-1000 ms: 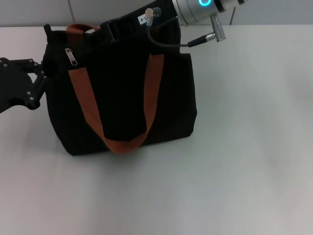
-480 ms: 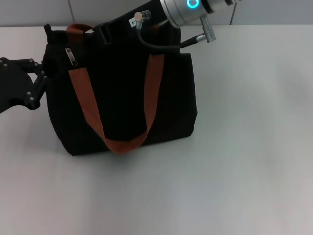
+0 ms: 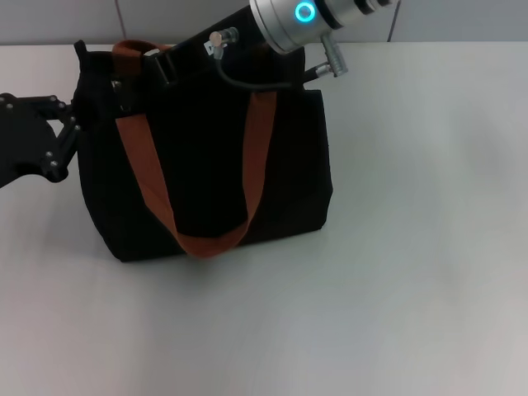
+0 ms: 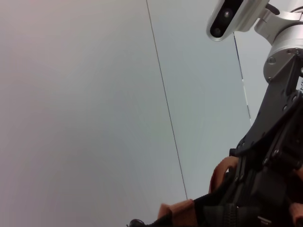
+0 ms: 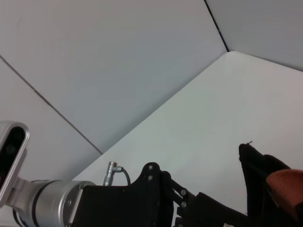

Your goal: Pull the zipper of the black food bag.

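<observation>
The black food bag (image 3: 206, 165) stands on the white table, left of centre, with its rust-orange handles (image 3: 148, 186) hanging down its front. My left gripper (image 3: 77, 125) is at the bag's left end, its fingers closed on the fabric edge. My right arm comes in from the top right, and my right gripper (image 3: 132, 81) lies along the bag's top and reaches its top left corner. The zipper pull is hidden under the right gripper's tip. The right wrist view shows the bag's end (image 5: 260, 175) with an orange handle piece (image 5: 286, 182).
The white table (image 3: 396, 247) stretches to the right of the bag and in front of it. A grey panelled wall (image 3: 49, 21) runs behind the table's far edge. The right arm's cable (image 3: 247, 81) loops over the top of the bag.
My right arm has moved left along the bag's top. The silver zipper pull showed before near the top left corner and is now covered by the gripper. The left gripper and the bag have not moved.
</observation>
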Motion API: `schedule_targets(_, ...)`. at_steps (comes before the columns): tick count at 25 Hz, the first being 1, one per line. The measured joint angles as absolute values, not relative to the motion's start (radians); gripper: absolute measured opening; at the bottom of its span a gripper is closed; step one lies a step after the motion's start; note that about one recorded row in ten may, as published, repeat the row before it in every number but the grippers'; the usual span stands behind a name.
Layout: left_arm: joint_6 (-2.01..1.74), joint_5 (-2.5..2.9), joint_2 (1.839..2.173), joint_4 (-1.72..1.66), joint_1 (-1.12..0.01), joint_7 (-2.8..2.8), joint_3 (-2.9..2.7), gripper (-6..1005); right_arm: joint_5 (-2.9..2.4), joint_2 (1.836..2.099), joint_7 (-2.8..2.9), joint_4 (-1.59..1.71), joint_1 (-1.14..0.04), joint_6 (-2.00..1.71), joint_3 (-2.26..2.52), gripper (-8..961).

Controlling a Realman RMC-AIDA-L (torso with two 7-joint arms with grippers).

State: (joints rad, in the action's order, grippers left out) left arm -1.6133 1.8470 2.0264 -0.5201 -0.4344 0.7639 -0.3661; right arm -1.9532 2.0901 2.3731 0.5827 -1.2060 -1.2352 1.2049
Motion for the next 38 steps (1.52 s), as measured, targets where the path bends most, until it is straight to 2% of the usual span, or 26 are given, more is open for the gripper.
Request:
schedule_targets(13, -1.630, 1.847, 2.025, -0.520, -0.440, 0.764, -0.368, 39, -1.950, 2.093, 2.396, 0.550, -1.237, -1.211, 1.223, 245)
schedule_targets(38, -1.644, 1.849, 2.029, -0.524, -0.481, 0.785, -0.367, 47, -1.923, 2.092, 2.369, 0.554, -1.207, -1.210, 1.227, 244)
